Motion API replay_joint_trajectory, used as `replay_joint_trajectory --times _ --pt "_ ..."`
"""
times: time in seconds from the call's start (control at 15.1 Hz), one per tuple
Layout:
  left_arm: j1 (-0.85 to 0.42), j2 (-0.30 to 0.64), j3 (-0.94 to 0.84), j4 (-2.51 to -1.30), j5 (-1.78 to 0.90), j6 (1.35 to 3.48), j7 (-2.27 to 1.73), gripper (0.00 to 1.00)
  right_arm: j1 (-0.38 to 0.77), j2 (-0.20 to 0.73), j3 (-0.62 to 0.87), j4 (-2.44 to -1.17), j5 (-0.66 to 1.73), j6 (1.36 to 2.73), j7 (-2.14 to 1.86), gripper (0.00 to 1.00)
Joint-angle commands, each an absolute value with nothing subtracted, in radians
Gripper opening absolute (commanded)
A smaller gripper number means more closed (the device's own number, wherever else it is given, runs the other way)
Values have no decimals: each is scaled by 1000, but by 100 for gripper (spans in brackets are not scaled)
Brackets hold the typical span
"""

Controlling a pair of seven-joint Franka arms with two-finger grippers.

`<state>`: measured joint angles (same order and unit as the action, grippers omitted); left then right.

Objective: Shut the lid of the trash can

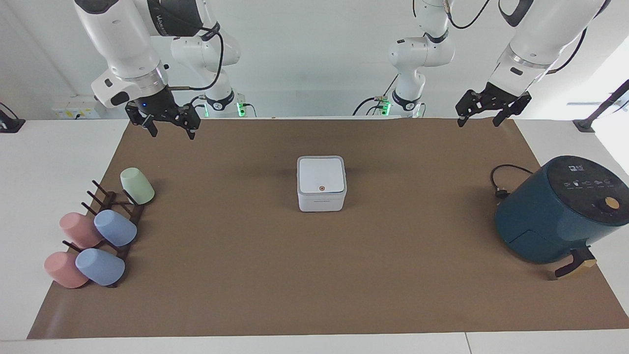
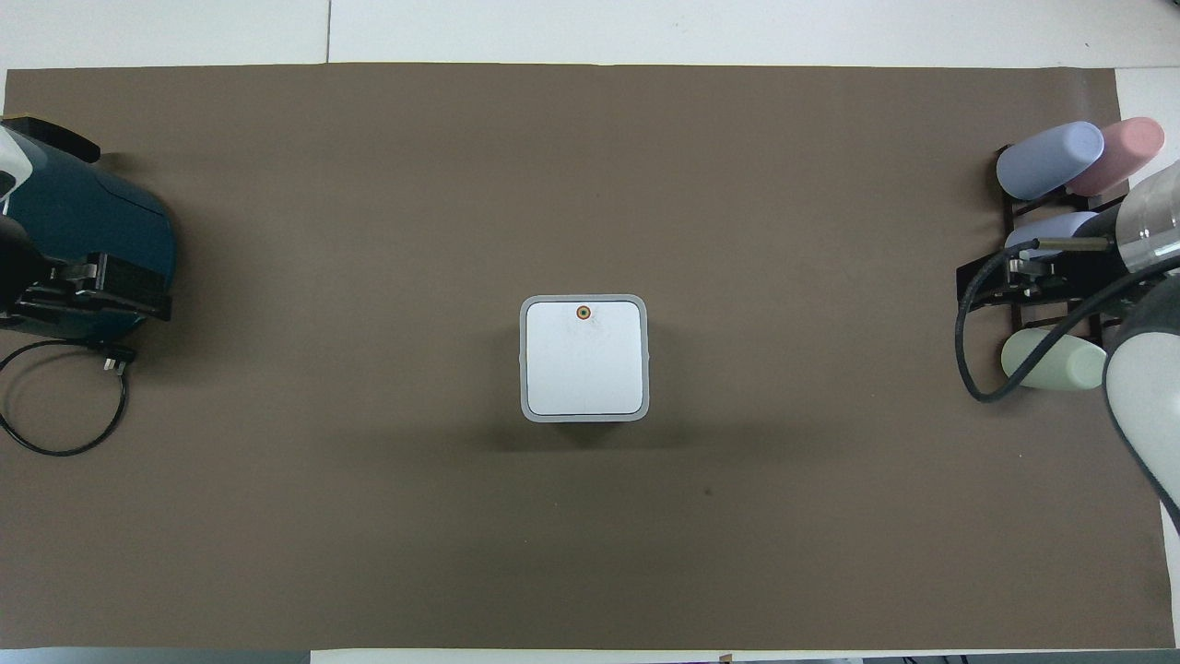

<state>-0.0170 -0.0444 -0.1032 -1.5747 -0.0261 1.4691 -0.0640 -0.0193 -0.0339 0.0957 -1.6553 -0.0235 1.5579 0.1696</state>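
Note:
The small white trash can [image 1: 321,200] stands in the middle of the brown mat. Its lid [image 1: 320,175] lies flat and shut on top, with the orange-ringed button [image 1: 321,188] at the edge farther from the robots. The lid also shows in the overhead view [image 2: 584,361]. My left gripper [image 1: 477,122] hangs open and empty in the air, over the air fryer in the overhead view [image 2: 97,293]. My right gripper [image 1: 173,133] hangs open and empty, over the cup rack in the overhead view [image 2: 1007,281]. Neither gripper touches the trash can.
A teal air fryer [image 1: 560,211] with a black cord [image 1: 500,183] stands at the left arm's end of the table. A dark rack [image 1: 118,216] holding several pastel cups stands at the right arm's end. The brown mat [image 1: 245,246] covers the table.

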Motion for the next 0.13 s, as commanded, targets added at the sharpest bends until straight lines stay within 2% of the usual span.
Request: replay_joint_trajectory --times 0.0,0.07 --pt "-8 -71 -103 -1605 -44 1474 -66 100 -35 -49 107 -1661 -18 1545 176 100" --pt "-8 -72 -104 -1605 -44 1473 -64 100 -34 -49 107 -1661 -18 1545 176 100"
